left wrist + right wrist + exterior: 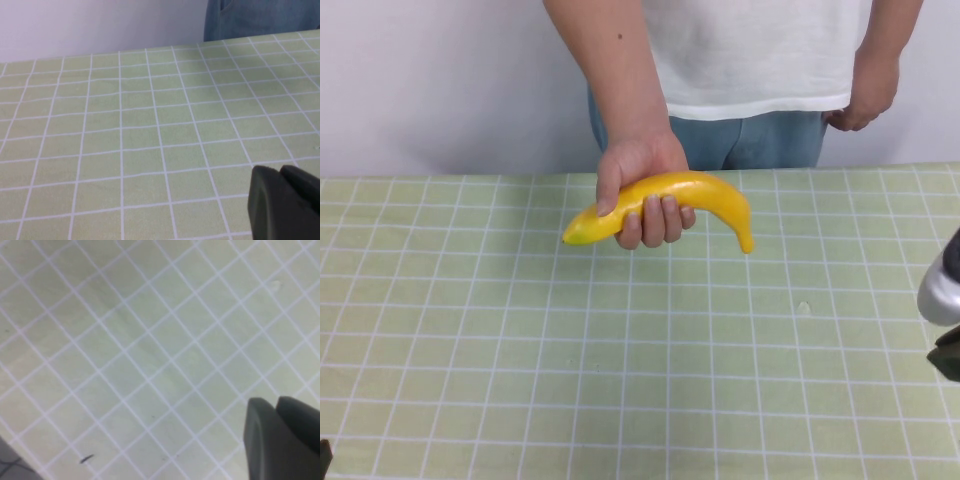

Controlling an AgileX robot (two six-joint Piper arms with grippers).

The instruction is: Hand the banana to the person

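The yellow banana [705,192] is in the person's hand [638,165], held a little above the far middle of the table, its pointed tip to the left. The person [750,50] in a white T-shirt and blue jeans stands behind the table; the jeans also show in the left wrist view [260,17]. My right gripper [948,345] is at the table's right edge, shut and empty, its dark fingers together in the right wrist view [276,402]. My left gripper [323,455] barely shows at the bottom left corner, shut and empty in its wrist view [280,172].
The table [620,350] has a light green cloth with a white grid. A white wall stands behind the person. The person's other hand [865,95] hangs at the far right.
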